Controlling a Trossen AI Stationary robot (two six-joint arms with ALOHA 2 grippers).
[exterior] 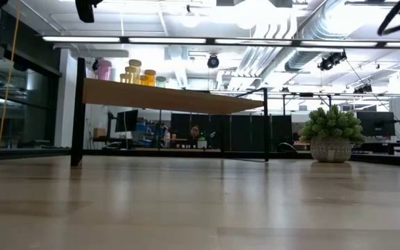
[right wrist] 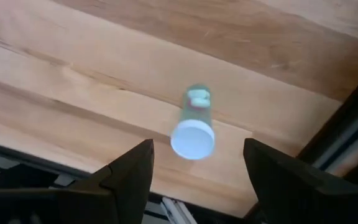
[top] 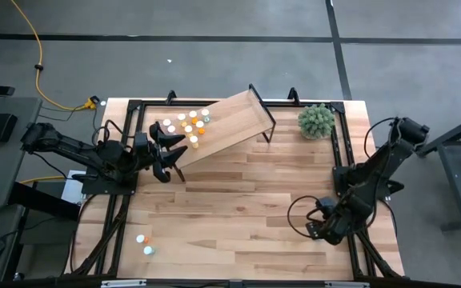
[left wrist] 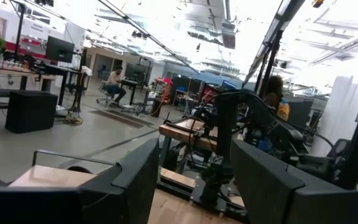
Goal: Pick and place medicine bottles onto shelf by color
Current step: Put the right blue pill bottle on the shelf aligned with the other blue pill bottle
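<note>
Green plant (top: pixel 317 121), wood shelf (top: pixel 222 126), bottles (top: pixel 187 124)

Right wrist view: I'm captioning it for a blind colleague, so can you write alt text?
A teal medicine bottle with a white cap stands on the light wood tabletop, just ahead of the right gripper, whose two dark fingers are spread open and touch nothing. A black frame bar runs along the tabletop's edge.
</note>
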